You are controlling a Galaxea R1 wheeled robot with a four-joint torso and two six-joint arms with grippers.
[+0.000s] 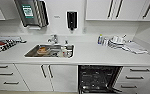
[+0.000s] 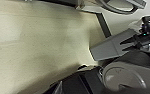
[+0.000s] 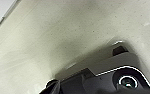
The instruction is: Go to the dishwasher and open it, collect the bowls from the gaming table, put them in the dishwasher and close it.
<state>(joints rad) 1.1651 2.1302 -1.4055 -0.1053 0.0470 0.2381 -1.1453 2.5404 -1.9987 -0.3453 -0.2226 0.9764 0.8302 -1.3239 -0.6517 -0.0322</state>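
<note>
Facing the white kitchen surface [image 1: 96, 56], the robot had the built-in dishwasher [image 1: 98, 78] below it already open, dark wire racks exposed. Judged step: leaving for the bowls; back off squarely, clearing the lowered door. Either claw's state: cannot tell.

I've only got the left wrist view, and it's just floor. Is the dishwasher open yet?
Observer: Yes. In the head view the dishwasher stands open under the counter, with its dark racks showing.
Operator: What's on the counter near it?
Observer: A stack of plates above it, slightly right. The sink, with dishes in it, is off to its left.
</note>
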